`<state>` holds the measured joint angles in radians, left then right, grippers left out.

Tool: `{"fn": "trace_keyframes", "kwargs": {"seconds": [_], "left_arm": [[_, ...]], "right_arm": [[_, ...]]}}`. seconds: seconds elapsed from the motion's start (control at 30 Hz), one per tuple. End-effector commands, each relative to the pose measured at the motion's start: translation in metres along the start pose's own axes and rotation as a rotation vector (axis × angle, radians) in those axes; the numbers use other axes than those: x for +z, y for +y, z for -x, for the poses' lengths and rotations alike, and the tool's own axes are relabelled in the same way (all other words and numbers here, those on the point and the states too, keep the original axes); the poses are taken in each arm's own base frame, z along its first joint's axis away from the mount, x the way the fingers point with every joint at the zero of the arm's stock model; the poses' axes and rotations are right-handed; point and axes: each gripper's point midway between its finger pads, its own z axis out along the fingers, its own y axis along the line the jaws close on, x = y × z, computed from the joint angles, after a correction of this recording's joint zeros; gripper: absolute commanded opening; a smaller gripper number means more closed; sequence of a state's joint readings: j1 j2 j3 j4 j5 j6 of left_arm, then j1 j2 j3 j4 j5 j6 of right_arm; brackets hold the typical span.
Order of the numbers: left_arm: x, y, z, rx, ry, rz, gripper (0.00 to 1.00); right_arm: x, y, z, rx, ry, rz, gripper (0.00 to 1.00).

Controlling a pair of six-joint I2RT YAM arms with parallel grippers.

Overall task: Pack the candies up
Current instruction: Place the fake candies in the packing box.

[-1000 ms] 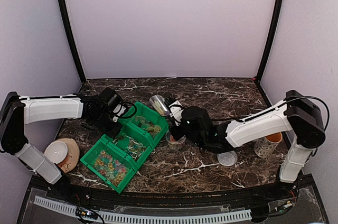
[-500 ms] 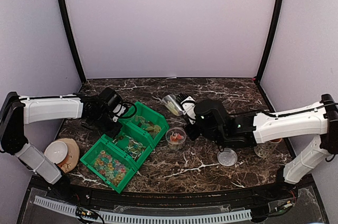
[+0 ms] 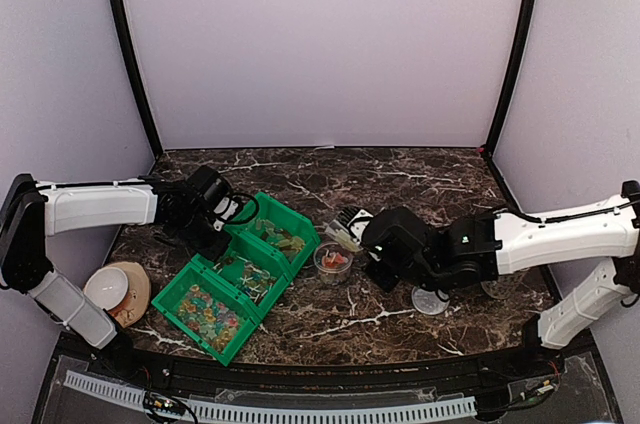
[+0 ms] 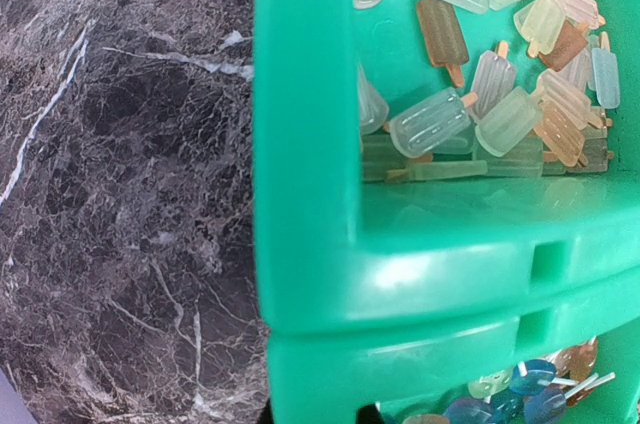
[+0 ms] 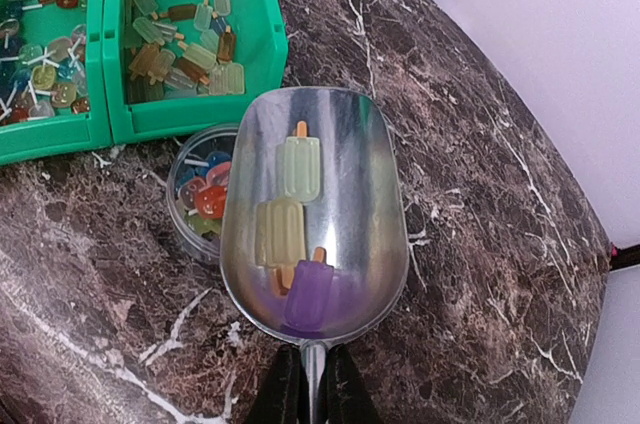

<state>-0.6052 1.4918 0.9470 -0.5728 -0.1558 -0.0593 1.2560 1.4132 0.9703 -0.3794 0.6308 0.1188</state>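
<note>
Now, right claw (image 5: 312,384) clamped on metal scoop (image 5: 362,194) handle — three popsicle candies (image 5: 298,169) inside, its edge beside clear tub (image 5: 172,200) rim, left claw (image 3: 226,218) closed at green bin (image 4: 300,144) corner.

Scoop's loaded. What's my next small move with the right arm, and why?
Probably shift the scoop over the clear tub and tip it: three candies lie in it, and the tub, open and partly filled, sits just beside it.

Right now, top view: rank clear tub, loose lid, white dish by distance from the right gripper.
1. clear tub, just left of the right gripper.
2. loose lid, on its right, nearer the bases.
3. white dish, far left edge.
</note>
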Motion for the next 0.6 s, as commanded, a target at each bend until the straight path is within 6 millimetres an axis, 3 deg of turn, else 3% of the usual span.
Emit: {"fn": "trace_keyframes", "kwargs": {"seconds": [0.0,0.27,0.5,0.57], "left_arm": [[-0.014,0.003,0.015,-0.007,-0.072,0.01,0.0],[-0.015,0.003,0.016,-0.008,-0.077,0.011,0.0],[-0.015,0.003,0.016,-0.008,-0.076,0.01,0.0],[-0.015,0.003,0.016,-0.007,-0.076,0.01,0.0]], "right_arm": [[-0.008,-0.004,0.0,-0.018,0.06,-0.036,0.0],[-0.007,0.005,-0.02,-0.13,0.194,-0.044,0.0],[-0.013,0.008,-0.026,-0.164,0.226,-0.032,0.0],[-0.017,0.008,-0.017,-0.159,0.216,-0.027,0.0]]}}
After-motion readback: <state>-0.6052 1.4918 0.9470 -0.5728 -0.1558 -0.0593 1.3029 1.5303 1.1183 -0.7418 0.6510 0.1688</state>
